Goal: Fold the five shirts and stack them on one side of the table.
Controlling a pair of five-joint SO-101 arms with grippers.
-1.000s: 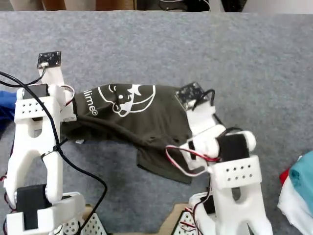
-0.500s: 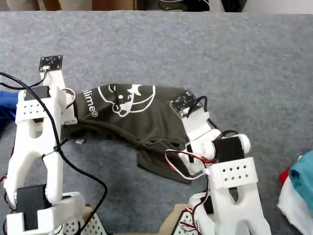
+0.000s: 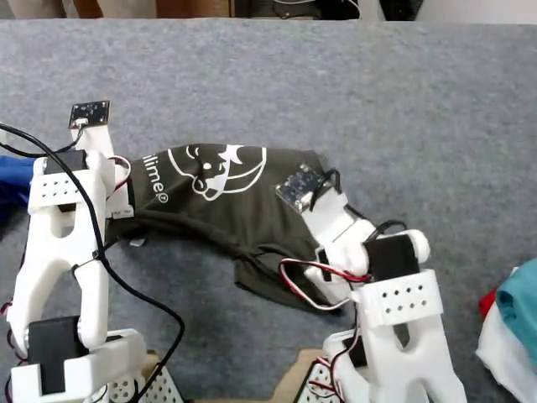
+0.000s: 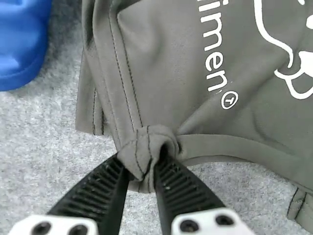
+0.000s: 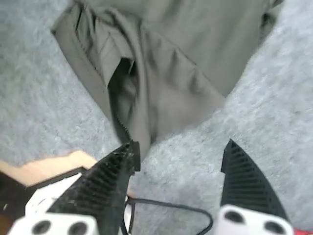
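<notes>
Nearest the arm bases, the dark shirt (image 3: 226, 201) has a rumpled flap doubled over itself along its near edge. The right gripper (image 5: 181, 147) hangs above that flap with its jaws spread wide and nothing between them. A pile of teal, white and red cloth (image 3: 513, 323) lies well apart from the shirt on the right arm's side.

A little farther along, at the shirt's edge on the left arm's side, the left gripper (image 4: 145, 162) is clenched on a small knot of gathered hem. The seams are bunched between its ribbed pads (image 4: 105, 188). A blue garment (image 4: 19, 44) sits just beside that same edge. The shirt lies print-up between the two arms, and its far edge is flat on the grey worktop (image 3: 403, 101), which runs on beyond it.

The step in hand looks like the first fold, and I judge it will go well only with both near corners held. Bring the right gripper down onto the flap's outer corner and take a thin layer rather than the whole wad. Close it firmly before either arm pulls.

The left hold is narrow, so a hard tug could slip it. Draw the two sides apart gently until the near edge is straight. Then carry that edge toward the shirt's far edge in one even sweep, with both grippers level so the crease runs true and clear of the blue garment.
</notes>
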